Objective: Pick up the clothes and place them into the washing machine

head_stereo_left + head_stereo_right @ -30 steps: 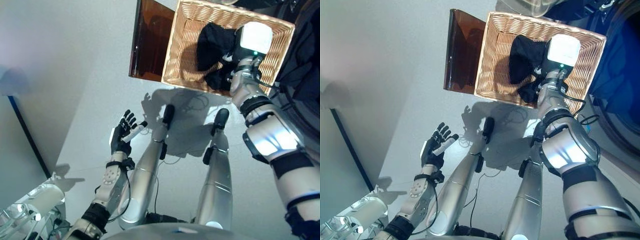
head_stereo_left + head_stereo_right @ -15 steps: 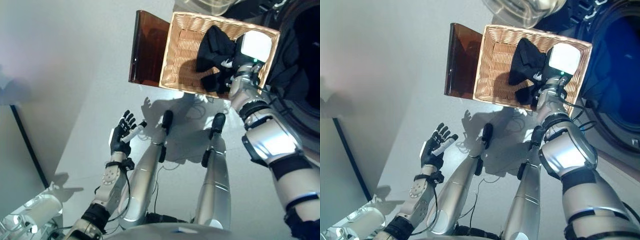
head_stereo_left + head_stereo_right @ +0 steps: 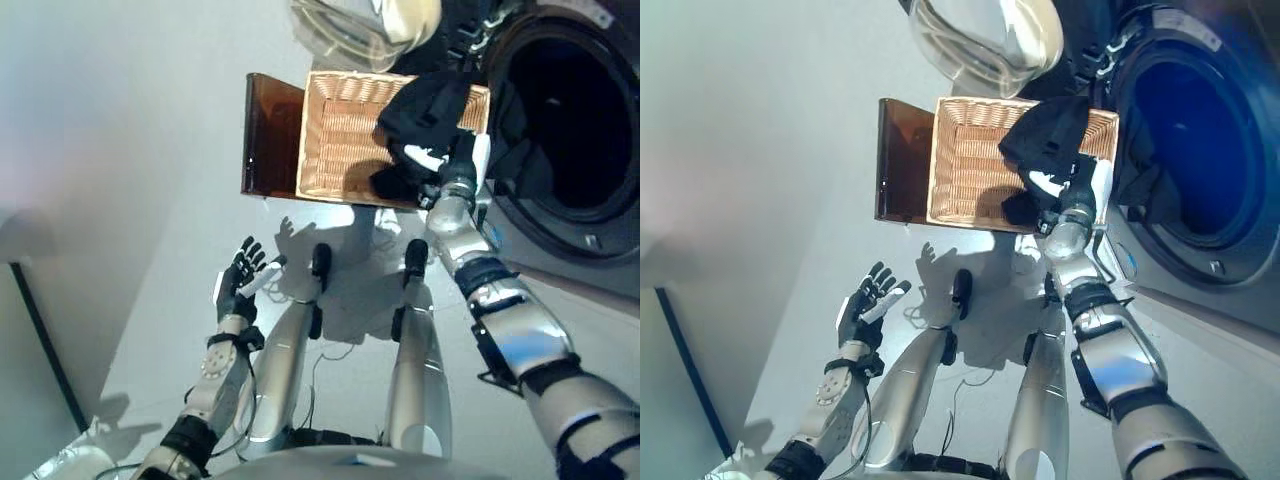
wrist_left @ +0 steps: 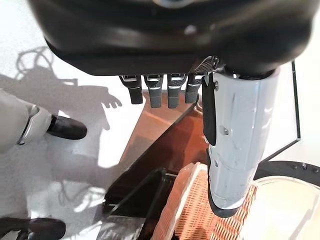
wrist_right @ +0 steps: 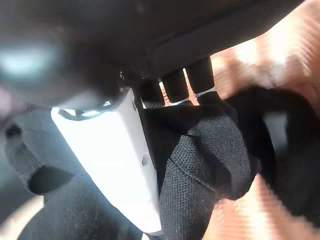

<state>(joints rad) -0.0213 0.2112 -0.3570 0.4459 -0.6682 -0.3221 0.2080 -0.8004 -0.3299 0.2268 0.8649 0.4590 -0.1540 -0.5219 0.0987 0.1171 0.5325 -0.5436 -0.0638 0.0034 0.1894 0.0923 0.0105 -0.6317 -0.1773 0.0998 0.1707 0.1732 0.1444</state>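
A black garment [image 3: 425, 105] hangs from my right hand [image 3: 438, 168] over the right end of the wicker basket [image 3: 335, 140], close to the washing machine's open drum [image 3: 560, 120]. In the right wrist view my fingers [image 5: 175, 82] and white-covered thumb [image 5: 115, 155] are curled round the black cloth [image 5: 210, 150]. More dark cloth [image 3: 1145, 185] lies at the drum's mouth. My left hand [image 3: 238, 287] is open and empty, held low over the floor, away from the basket.
The basket rests on a low dark brown box [image 3: 268, 135], which also shows in the left wrist view [image 4: 165, 150]. The machine's round glass door [image 3: 360, 25] stands open above the basket. Light grey floor lies to the left.
The camera has swung toward the washing machine. My right hand has lifted the black garment out of the basket's bed and carried it toward the drum. My left hand has stayed open.
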